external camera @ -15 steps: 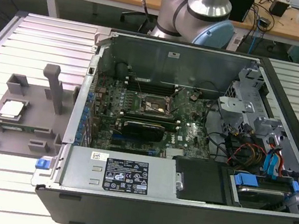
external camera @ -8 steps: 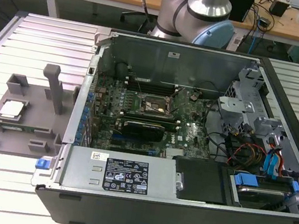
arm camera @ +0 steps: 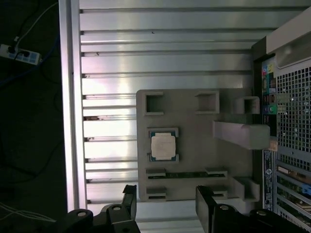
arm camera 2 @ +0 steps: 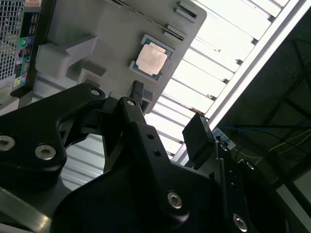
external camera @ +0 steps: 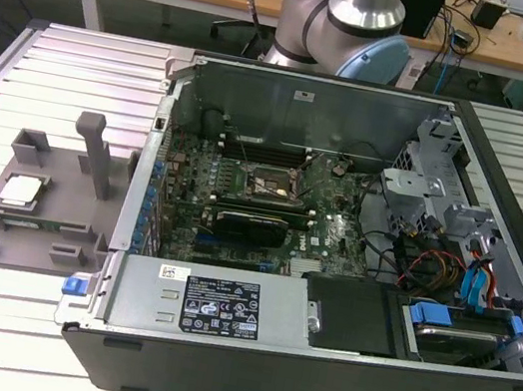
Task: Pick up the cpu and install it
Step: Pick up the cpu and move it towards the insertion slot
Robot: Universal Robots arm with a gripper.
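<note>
Fingers [arm camera: 208, 206] hang open and empty above the grey tray [arm camera: 194, 145], whose recess keeps the cpu [arm camera: 163, 146] flat and reachable.

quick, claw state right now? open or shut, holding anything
claw: open, holding nothing; the cpu lies on the grey tray, apart from it.

There is one cpu [external camera: 21, 191], one grey tray [external camera: 60, 188] at the exterior view's left, one open computer case [external camera: 310, 381] right of it, one robot arm [external camera: 358, 20] behind, and one gripper [arm camera: 166, 196].
</note>
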